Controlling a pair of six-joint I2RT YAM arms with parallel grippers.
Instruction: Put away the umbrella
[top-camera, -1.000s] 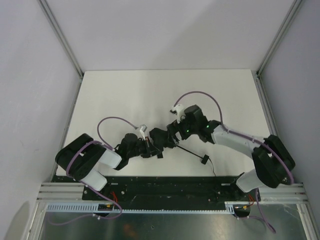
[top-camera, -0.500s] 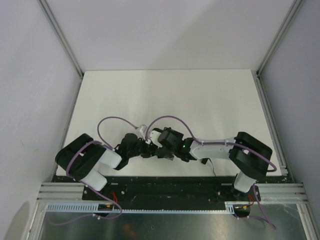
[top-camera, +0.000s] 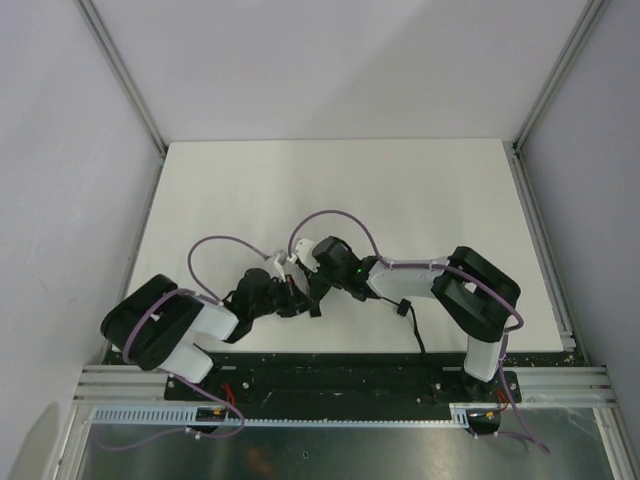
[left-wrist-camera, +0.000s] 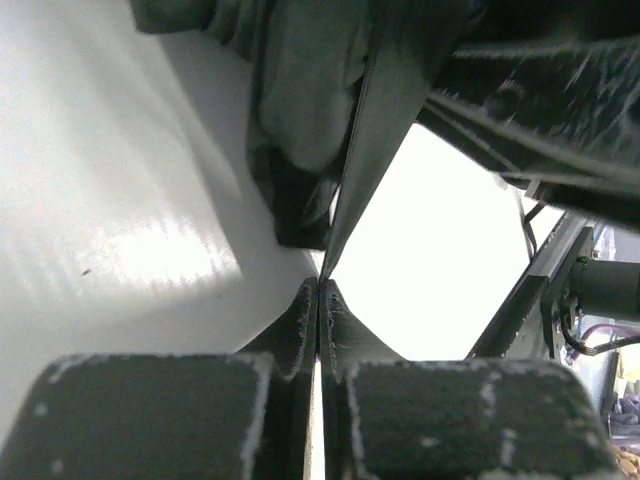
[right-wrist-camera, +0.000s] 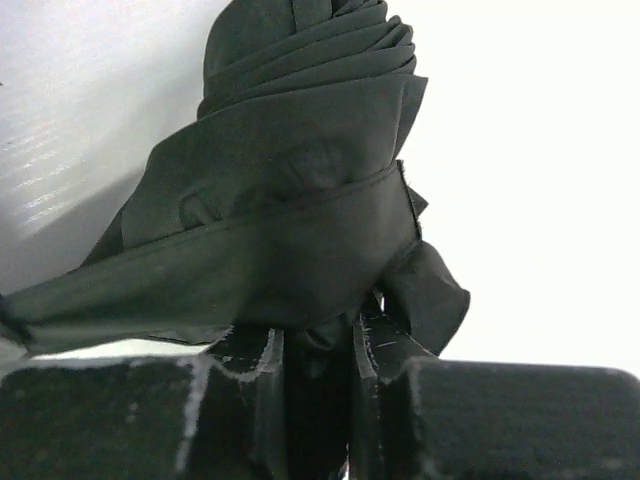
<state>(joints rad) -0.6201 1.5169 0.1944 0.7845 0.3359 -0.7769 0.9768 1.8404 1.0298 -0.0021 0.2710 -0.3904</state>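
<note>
Item: umbrella (right-wrist-camera: 300, 200), canopy rolled; I judge fastening and stowing remain. My left gripper (left-wrist-camera: 318, 300) pinches its fabric edge; right gripper (right-wrist-camera: 318, 350) clasps the bundle.

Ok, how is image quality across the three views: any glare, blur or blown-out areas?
Right wrist: the umbrella folds are fairly sharp, the backdrop is blown out white, the right gripper is soft. Left wrist: a glare patch on the table, overexposure at right, the left gripper blurred. Top external: even light and sharp, but the umbrella merges with the dark arms.
</note>
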